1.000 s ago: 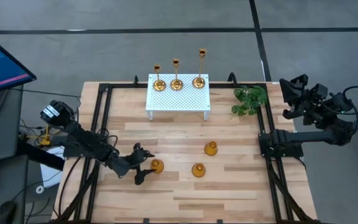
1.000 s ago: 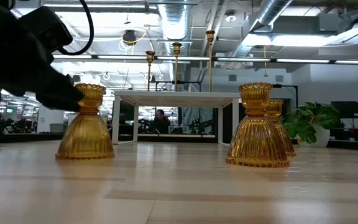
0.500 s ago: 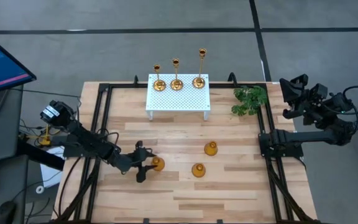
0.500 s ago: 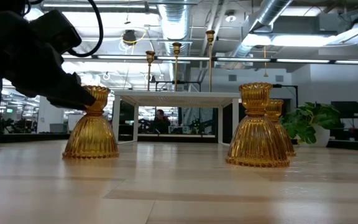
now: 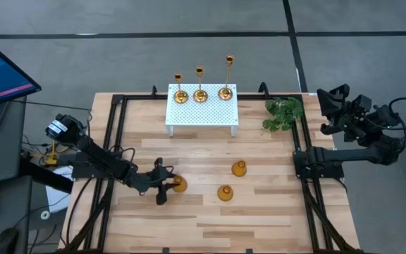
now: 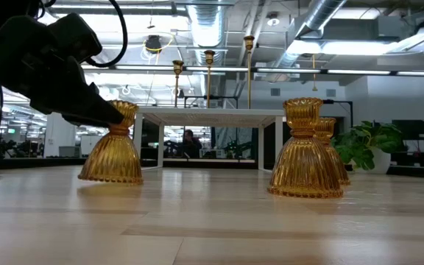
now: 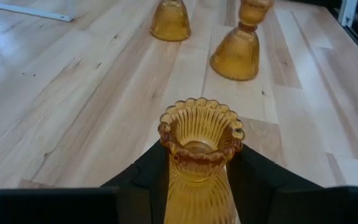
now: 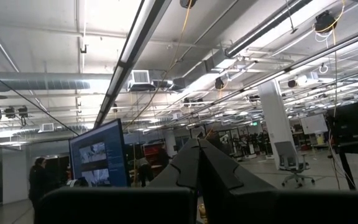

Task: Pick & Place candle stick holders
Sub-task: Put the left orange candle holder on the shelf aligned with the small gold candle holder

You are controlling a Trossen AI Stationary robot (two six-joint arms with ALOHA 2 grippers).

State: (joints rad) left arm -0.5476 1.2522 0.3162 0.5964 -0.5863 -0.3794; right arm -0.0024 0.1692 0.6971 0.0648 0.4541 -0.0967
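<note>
**Inspector:** Start with the biggest item.

**Assistant:** A wooden table (image 5: 259, 212) with a black frame. At its far edge stands a white perforated stand (image 5: 202, 107), and a green plant (image 5: 283, 113) sits near the far right corner.

**Inspector:** The arms?

**Assistant:** The left arm reaches in from the table's left side. The right arm is folded up off the right edge, its gripper (image 5: 333, 106) raised beside the plant. The right wrist view shows its two dark fingers pressed together, with nothing between them.

**Inspector:** And the left gripper?

**Assistant:** The left gripper (image 5: 162, 186) is low over the left half of the table. Its fingers (image 7: 153, 180) are closed around the neck of a short amber holder (image 6: 113, 143), one on each side, just under the scalloped rim. In the low view that holder leans slightly, its base at the table surface; whether it rests flat cannot be judged.

**Inspector:** The remaining pieces?

**Assistant:** Two more short holders (image 5: 239, 168) (image 5: 224, 192) stand upright near the middle of the table, close to each other and apart from the gripped one. Three slim gold candlesticks (image 5: 200, 92) stand in a row on the stand, rising in height from left to right.
</note>
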